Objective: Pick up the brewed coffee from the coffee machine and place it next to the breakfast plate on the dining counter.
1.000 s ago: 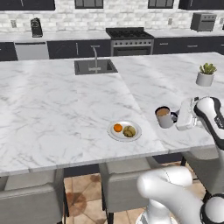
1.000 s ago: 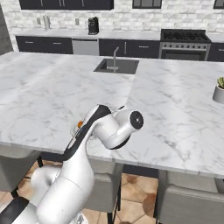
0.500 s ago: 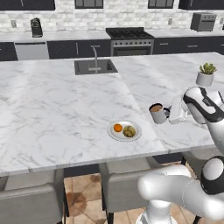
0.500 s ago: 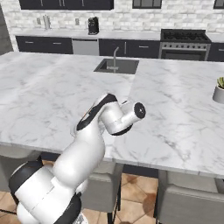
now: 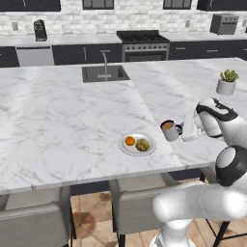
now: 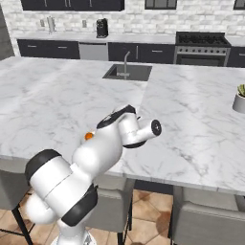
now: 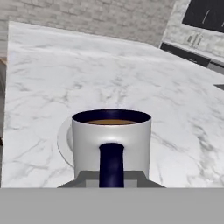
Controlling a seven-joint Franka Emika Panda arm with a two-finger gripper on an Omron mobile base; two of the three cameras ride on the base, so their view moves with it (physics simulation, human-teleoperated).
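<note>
The brewed coffee [image 5: 169, 130] is a small grey mug with brown liquid at its top, held low over the white marble dining counter [image 5: 58, 120], just right of the breakfast plate [image 5: 137, 145]. My gripper [image 5: 181, 129] is shut on its dark handle from the right. In the hand view the mug [image 7: 111, 135] is close up, the handle between my gripper [image 7: 111, 181], and the plate's rim [image 7: 64, 141] shows behind it. The mug's base is hidden, so I cannot tell whether it touches the counter. The black coffee machine [image 5: 40, 30] stands on the far back counter.
A potted plant [image 5: 226, 83] stands on the dining counter behind my arm. The dark sink with its faucet [image 5: 104, 72] lies mid-counter. The stove [image 5: 142, 37] and a toaster oven [image 5: 224, 23] line the back wall. Grey chairs [image 5: 140, 202] sit under the near edge.
My gripper has carried the mug to the left along the counter, closer to the plate. The grip has stayed shut.
</note>
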